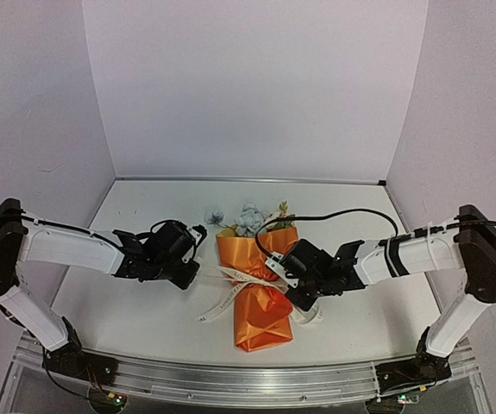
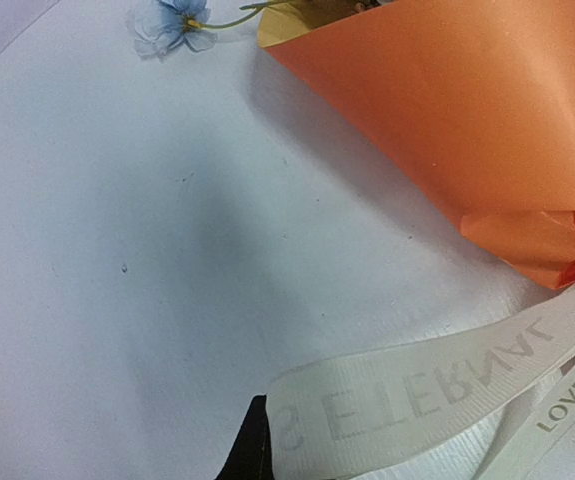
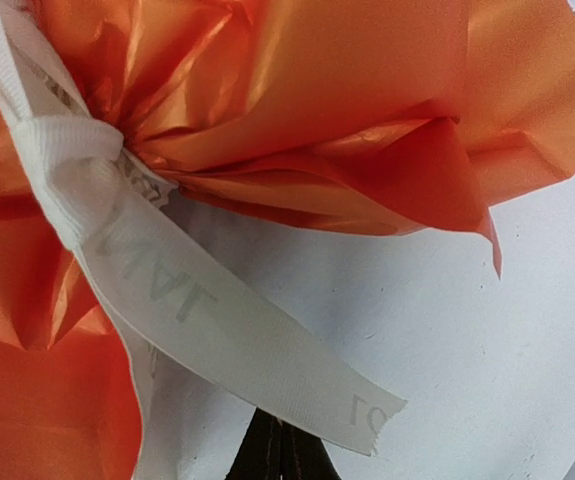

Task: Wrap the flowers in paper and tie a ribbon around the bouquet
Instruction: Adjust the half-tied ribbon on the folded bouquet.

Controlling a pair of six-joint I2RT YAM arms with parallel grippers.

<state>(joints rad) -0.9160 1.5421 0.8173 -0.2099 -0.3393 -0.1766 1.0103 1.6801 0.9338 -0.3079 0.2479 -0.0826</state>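
We find the bouquet (image 1: 260,285) in the middle of the desk (image 1: 135,306), its long axis running from near to far, with the flowers (image 1: 249,217) at the far end. The ribbon (image 1: 230,293) crosses the pinched waist and is knotted there, and a loose tail trails off to the near left. The left fingers (image 2: 255,440) are clenched just left of the bouquet, with the ribbon's cut end right at their tip; we cannot tell if it is pinched. The right fingers (image 3: 279,452) are clenched too, hard against the bouquet's right side; a free tail from the knot (image 3: 67,160) lies across them, so we judge this arm nearer the knot. The ribbon reads "LOVE IS"; "ETERNAL" shows through reversed.
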